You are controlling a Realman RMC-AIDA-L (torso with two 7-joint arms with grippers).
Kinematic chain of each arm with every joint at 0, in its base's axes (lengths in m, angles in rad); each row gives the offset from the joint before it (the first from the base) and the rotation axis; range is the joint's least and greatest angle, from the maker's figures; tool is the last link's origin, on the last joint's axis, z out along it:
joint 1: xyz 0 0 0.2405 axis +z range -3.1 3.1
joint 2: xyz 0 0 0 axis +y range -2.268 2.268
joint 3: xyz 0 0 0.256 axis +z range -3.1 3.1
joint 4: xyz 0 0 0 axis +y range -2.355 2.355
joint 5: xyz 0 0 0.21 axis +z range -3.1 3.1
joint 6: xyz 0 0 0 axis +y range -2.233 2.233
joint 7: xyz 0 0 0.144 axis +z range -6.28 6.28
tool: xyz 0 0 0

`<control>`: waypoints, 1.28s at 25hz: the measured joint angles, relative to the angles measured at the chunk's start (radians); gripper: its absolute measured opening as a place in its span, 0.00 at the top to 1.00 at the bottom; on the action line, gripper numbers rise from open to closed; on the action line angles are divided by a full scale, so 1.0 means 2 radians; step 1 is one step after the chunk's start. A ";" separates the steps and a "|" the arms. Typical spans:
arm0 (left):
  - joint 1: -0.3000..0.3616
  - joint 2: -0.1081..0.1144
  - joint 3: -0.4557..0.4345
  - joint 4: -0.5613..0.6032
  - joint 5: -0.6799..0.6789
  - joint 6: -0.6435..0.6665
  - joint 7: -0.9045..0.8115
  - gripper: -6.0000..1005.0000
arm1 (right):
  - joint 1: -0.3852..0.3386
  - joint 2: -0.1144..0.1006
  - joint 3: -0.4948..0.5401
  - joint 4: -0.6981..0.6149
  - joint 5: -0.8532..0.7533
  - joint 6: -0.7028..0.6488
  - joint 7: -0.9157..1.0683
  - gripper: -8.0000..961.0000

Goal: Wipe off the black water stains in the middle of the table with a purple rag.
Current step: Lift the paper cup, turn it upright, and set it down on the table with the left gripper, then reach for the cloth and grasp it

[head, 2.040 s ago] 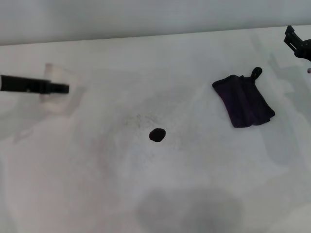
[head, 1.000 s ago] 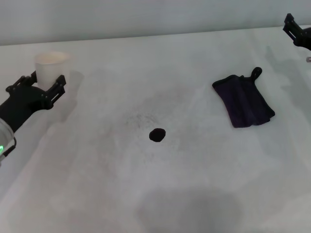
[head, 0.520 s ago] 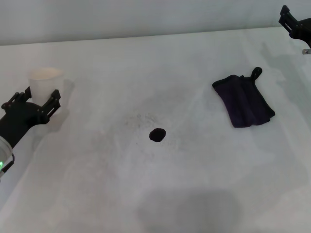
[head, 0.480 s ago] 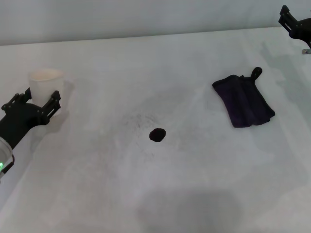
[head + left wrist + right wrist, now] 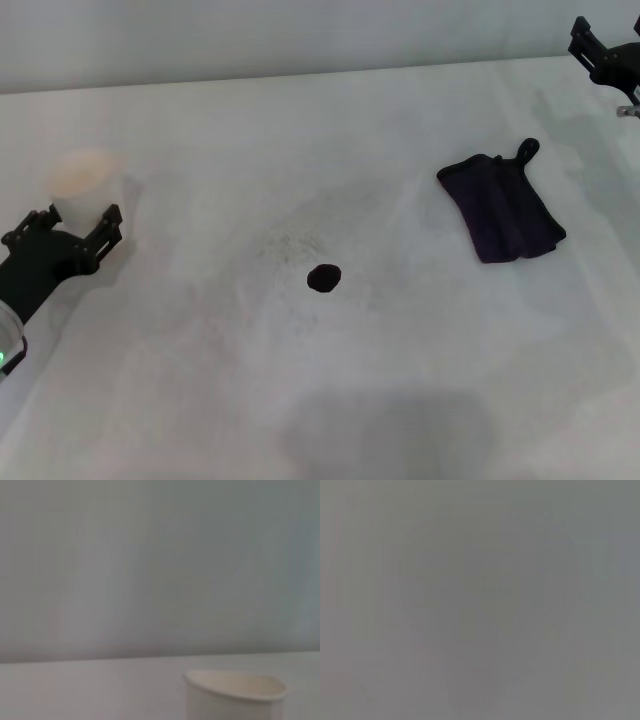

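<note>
— Two grippers, only the right one empty. The left gripper [image 5: 68, 228] has its fingers spread, the white cup [image 5: 85, 180] between them.

— And the right gripper [image 5: 600, 45]?

— At the far corner; it's wide open. The purple rag [image 5: 502, 207] lies flat, well short of it.

— The stain?

— One black blot [image 5: 323, 278] mid-table [image 5: 300, 400], between both grippers, untouched.
</note>
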 joint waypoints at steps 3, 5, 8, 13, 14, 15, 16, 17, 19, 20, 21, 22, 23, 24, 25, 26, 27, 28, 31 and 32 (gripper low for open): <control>0.001 0.000 0.000 -0.007 0.000 0.000 0.000 0.23 | 0.000 0.001 -0.002 0.001 0.000 0.001 0.000 0.09; 0.001 0.000 0.000 -0.009 0.001 0.000 0.002 0.21 | 0.000 0.001 -0.003 0.002 0.000 0.002 0.000 0.09; 0.002 0.000 0.000 -0.012 0.008 0.000 0.010 0.19 | 0.002 0.002 -0.003 0.007 0.000 0.002 0.000 0.09; 0.003 0.000 0.000 -0.014 0.018 -0.002 0.014 0.15 | 0.004 0.002 -0.002 0.014 -0.001 0.002 0.000 0.09; 0.005 0.000 0.000 -0.014 0.018 -0.004 0.014 0.15 | 0.004 0.002 -0.002 0.014 -0.001 0.003 0.000 0.09; 0.006 0.000 0.000 -0.015 0.018 -0.006 0.013 0.14 | 0.003 0.002 -0.002 0.014 -0.001 0.003 0.000 0.09; 0.009 0.000 0.000 -0.015 0.018 -0.009 0.013 0.13 | 0.003 0.002 -0.002 0.015 -0.001 0.003 0.000 0.09; 0.011 0.000 0.000 -0.015 0.018 -0.012 0.013 0.12 | 0.003 0.002 -0.001 0.017 -0.001 0.003 0.000 0.09; 0.016 0.000 0.000 -0.015 0.018 -0.018 0.011 0.11 | 0.003 0.002 -0.001 0.019 -0.001 0.003 0.000 0.09; 0.020 0.000 0.000 -0.015 0.018 -0.022 0.011 0.11 | 0.004 0.002 0.000 0.020 -0.001 0.003 0.000 0.09; 0.025 0.000 0.000 -0.015 0.018 -0.028 0.010 0.11 | 0.004 0.002 0.000 0.020 -0.001 0.003 0.000 0.09; 0.035 0.000 0.000 -0.015 0.018 -0.043 0.010 0.11 | 0.004 0.001 0.000 0.020 -0.001 0.003 0.000 0.09; 0.035 0.000 0.000 -0.015 0.018 -0.043 0.010 0.11 | 0.004 0.001 0.000 0.020 -0.001 0.003 0.000 0.09; 0.043 0.000 0.000 -0.015 0.018 -0.056 0.009 0.11 | 0.004 0.001 0.000 0.020 -0.001 0.003 0.000 0.09; 0.050 0.000 0.000 -0.015 0.017 -0.069 0.009 0.11 | 0.004 0.001 0.000 0.018 -0.001 0.003 0.000 0.09; 0.057 0.000 0.000 -0.015 0.016 -0.083 0.009 0.11 | 0.004 0.000 0.000 0.018 -0.001 0.002 0.000 0.09; 0.065 -0.001 -0.001 -0.015 0.015 -0.097 0.009 0.11 | 0.004 0.000 0.000 0.017 0.000 0.002 0.000 0.09; 0.073 -0.001 -0.001 -0.015 0.014 -0.110 0.009 0.11 | 0.004 0.000 0.000 0.017 0.000 0.001 0.000 0.09; 0.094 -0.001 -0.003 -0.015 0.005 -0.151 0.009 0.11 | 0.003 -0.002 0.000 0.016 0.000 0.001 0.000 0.09; 0.102 -0.001 -0.003 -0.017 -0.001 -0.169 0.009 0.11 | 0.003 -0.002 0.000 0.015 0.000 0.001 0.000 0.09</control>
